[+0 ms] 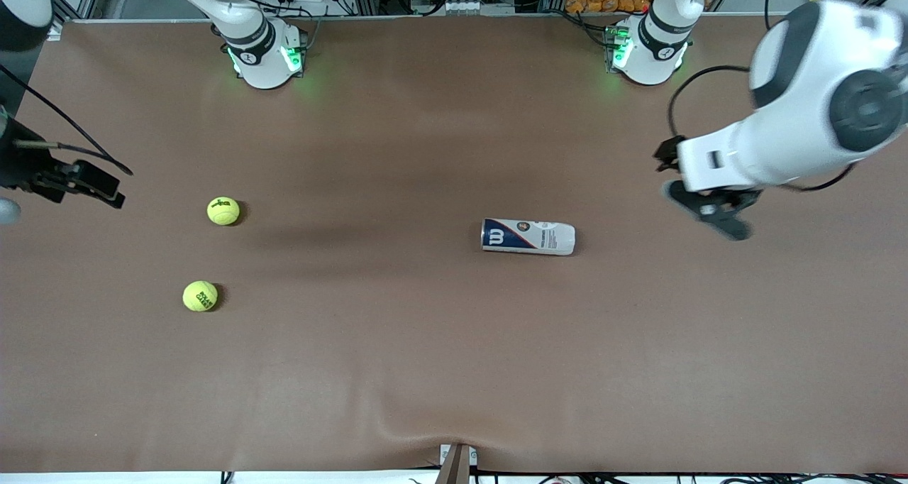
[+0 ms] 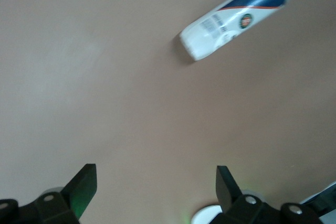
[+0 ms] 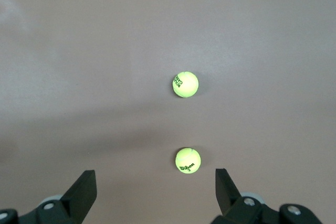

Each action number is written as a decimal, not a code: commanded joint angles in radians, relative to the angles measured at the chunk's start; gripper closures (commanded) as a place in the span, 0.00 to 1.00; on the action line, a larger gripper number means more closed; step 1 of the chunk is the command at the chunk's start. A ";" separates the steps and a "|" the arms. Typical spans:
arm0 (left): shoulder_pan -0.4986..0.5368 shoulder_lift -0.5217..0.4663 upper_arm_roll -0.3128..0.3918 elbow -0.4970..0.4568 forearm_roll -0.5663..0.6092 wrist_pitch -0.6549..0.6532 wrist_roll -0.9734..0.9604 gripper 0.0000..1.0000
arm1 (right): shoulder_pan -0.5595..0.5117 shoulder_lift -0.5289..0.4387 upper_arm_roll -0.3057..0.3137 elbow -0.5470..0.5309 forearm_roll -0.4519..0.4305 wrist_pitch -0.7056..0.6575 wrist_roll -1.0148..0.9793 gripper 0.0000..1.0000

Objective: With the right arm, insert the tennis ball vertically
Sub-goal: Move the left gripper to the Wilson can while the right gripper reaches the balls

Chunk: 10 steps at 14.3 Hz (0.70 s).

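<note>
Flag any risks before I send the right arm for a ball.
1. The can lies on its side, so a vertical insert won't work until it is stood up.
2. The balls sit loose on the table; the open right gripper could nudge one rolling.
3. The left gripper is open, holding nothing, so the can may roll.

Even overhead light, soft shadows, slight blur.

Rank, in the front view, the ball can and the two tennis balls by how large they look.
1. ball can, lying on its side, clearly the largest.
2. The two tennis balls, farther one and nearer one, look alike; I cannot rank them.
</note>
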State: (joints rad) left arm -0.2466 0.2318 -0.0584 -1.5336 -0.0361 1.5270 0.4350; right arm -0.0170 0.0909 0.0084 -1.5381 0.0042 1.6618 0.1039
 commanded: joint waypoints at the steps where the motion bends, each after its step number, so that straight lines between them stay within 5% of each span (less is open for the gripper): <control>1: -0.057 0.085 0.003 0.033 0.002 0.030 0.099 0.00 | 0.014 0.026 0.002 0.010 0.011 -0.001 0.016 0.00; 10: -0.135 0.245 0.003 0.066 0.034 0.232 0.411 0.00 | 0.077 0.107 0.002 0.013 -0.012 0.004 0.013 0.00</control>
State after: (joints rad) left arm -0.3614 0.4444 -0.0612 -1.4917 -0.0287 1.7326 0.7861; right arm 0.0311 0.1622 0.0161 -1.5385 0.0036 1.6638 0.1057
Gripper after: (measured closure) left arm 0.000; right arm 0.000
